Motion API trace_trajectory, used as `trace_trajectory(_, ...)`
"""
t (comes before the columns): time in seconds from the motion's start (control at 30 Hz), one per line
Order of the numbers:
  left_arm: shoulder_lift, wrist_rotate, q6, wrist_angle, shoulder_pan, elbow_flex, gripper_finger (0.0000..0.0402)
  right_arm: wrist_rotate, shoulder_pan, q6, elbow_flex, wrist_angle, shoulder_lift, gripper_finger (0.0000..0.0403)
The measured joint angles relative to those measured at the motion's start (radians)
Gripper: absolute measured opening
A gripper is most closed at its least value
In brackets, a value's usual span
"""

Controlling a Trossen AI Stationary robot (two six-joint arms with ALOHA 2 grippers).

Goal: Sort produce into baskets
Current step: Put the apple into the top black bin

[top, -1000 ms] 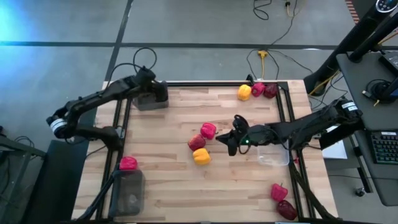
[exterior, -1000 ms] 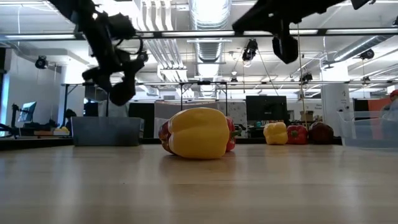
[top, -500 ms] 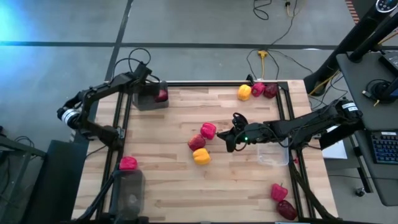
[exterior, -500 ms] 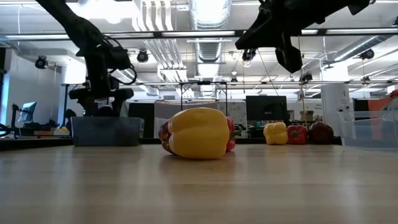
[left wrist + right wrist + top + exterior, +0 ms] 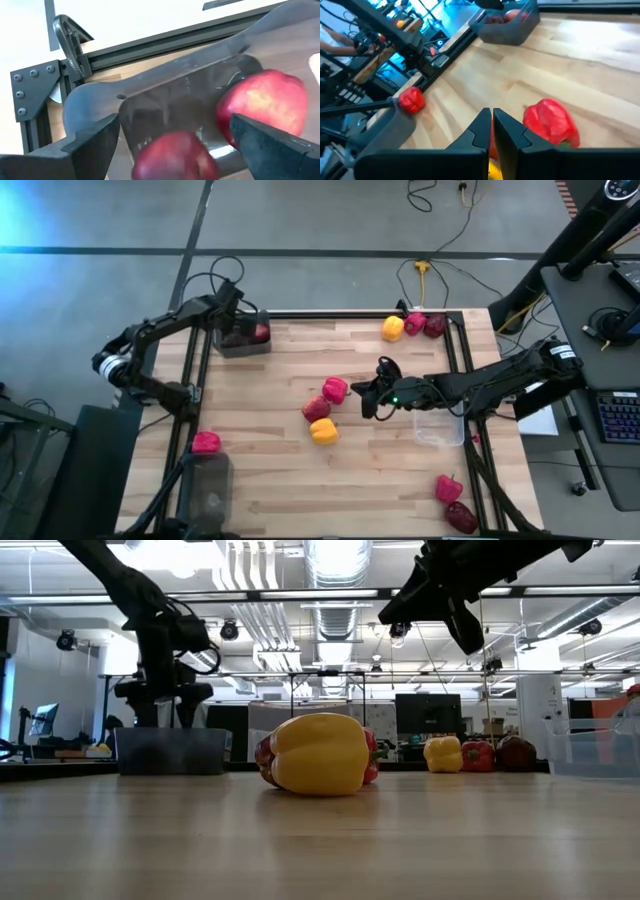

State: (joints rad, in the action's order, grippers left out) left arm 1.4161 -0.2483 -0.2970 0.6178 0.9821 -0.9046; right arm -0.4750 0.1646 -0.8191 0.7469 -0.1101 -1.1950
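The left gripper (image 5: 243, 330) hangs open over the dark bin (image 5: 240, 343) holding two apples (image 5: 262, 101). The right gripper (image 5: 368, 395), fingers together and empty, hovers beside a red pepper (image 5: 335, 389).

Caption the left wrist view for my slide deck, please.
Open left gripper above a smoky bin holding two red apples.

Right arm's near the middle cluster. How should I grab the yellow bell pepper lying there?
The glossy yellow bell pepper lies on its side on the wooden table, close beside a red apple. Come straight down and pinch across its rounded body, fingers on the two sides away from the red apple. The right gripper would probably need to open first.
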Motion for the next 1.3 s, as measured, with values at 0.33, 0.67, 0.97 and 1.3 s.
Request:
trace_trajectory(0.33,-0.195,0.262,-0.051,-0.006,-0.067,0.000,0.0359,0.000,-0.025,0.074,0.000,0.000,-0.002,0.0013)
trace_trajectory(0.67,-0.421,0.256,-0.028,-0.090,-0.569,0.001,0.0359,0.007,-0.050,0.203,-0.001,-0.058,-0.021,0.0013)
trace_trajectory(0.97,-0.365,0.016,-0.077,-0.125,-1.079,0.010,0.0359,0.141,-0.008,0.272,0.173,0.293,-0.108,0.0081)
trace_trajectory(1.3,-0.128,-0.027,-0.133,-0.235,-1.246,0.062,0.0359,0.136,0.093,0.282,0.511,0.833,-0.408,0.0206)
